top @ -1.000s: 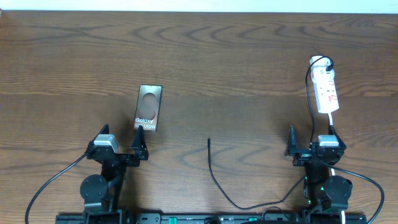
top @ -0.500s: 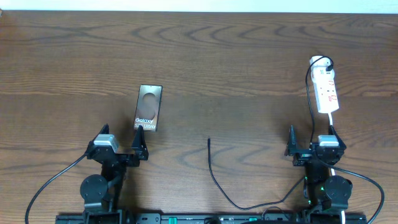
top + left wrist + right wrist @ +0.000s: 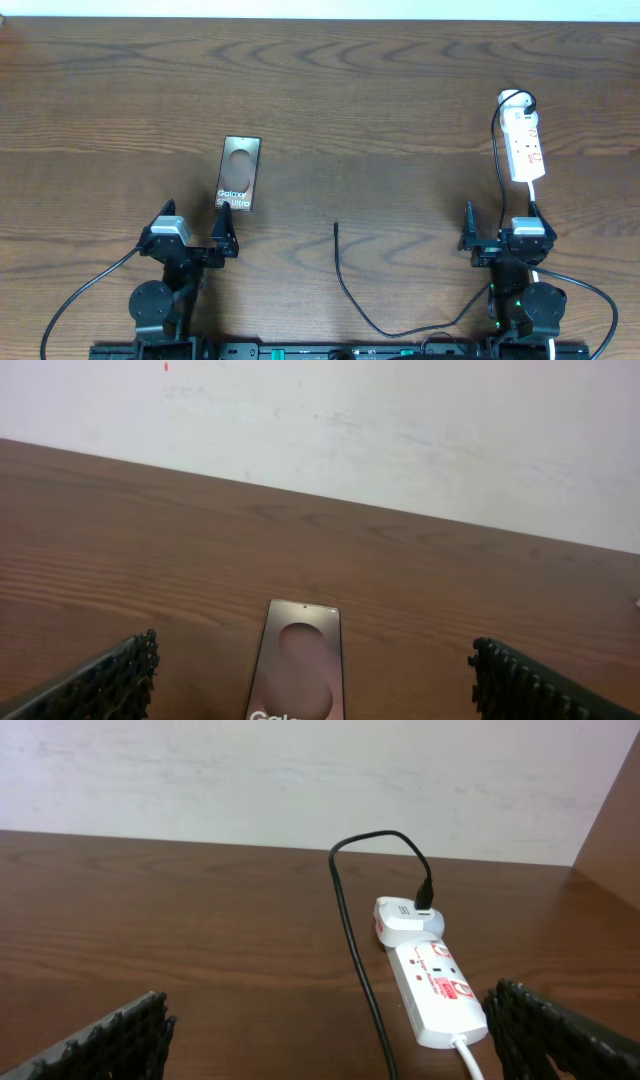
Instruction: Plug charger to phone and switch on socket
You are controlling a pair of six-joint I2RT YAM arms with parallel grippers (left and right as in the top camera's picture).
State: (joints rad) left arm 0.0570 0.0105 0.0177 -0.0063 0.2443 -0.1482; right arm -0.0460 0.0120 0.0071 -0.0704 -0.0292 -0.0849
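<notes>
Charger (image 3: 338, 262), phone (image 3: 239, 174), socket (image 3: 526, 148), one each; left hand (image 3: 196, 226), right hand (image 3: 500, 224), both agape.

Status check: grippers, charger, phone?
Both open, empty: left gripper, right gripper. Free tip of charger loose on table, apart from phone. Nothing between them. Socket untouched.

Dark brown wood-grain table (image 3: 400, 80) spanning all I can see below me. Its far edge meets a plain off-white wall (image 3: 400, 430), faintly scuffed. A brown panel (image 3: 622, 830) stands at my right. Lighting even, shadows soft.
</notes>
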